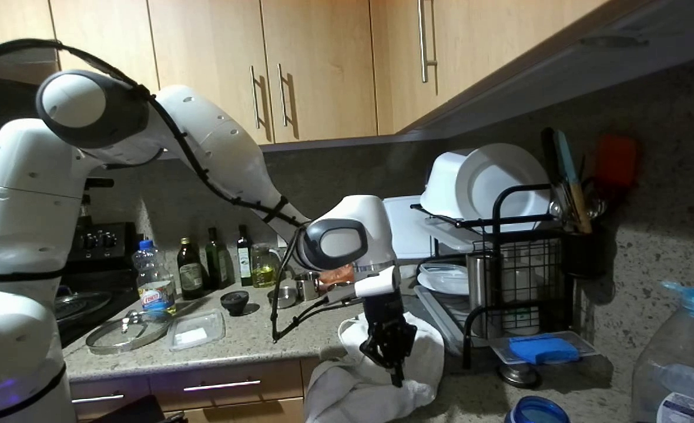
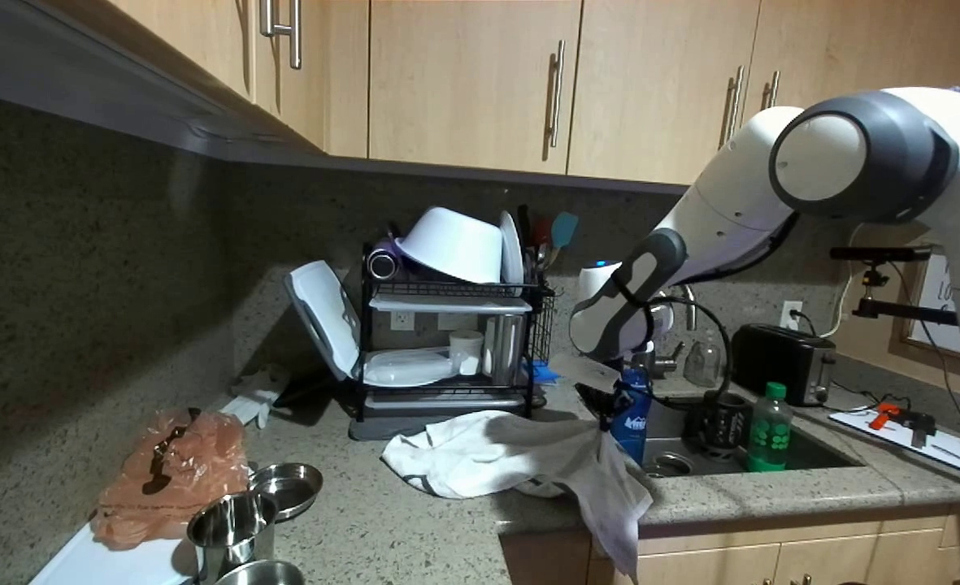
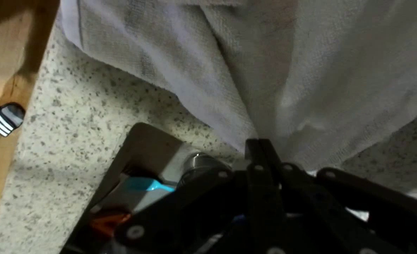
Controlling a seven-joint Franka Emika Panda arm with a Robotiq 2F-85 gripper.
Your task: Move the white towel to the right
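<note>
Your pincer (image 3: 259, 140) is closed on the white towel (image 2: 480, 455): in the wrist view its two sides stand together and the folds of cloth converge at the tips. The hold is at the towel's border; the exact bite is too dark to make out. You have the towel spread in folds across the tabletop (image 2: 414, 536), one end lying just in front of the black dish rack (image 2: 447, 289), another part hanging over the front edge in an exterior view. The held portion slopes up to the pincer. Beside the pincer in that view stands a blue bottle (image 2: 632, 422); I cannot tell whether the two touch. Next to it you have the sink (image 2: 817, 455), where a green-capped bottle (image 2: 770, 435) stands and, in the wrist view, a turquoise item (image 3: 144, 184) lies, too dark to identify. The rack carries a tilted white bowl (image 2: 451, 246) and a white plate (image 1: 505, 182) set on edge. An orange bag (image 2: 175, 479) and a metal pot (image 2: 252, 544) sit well apart from the towel.
</note>
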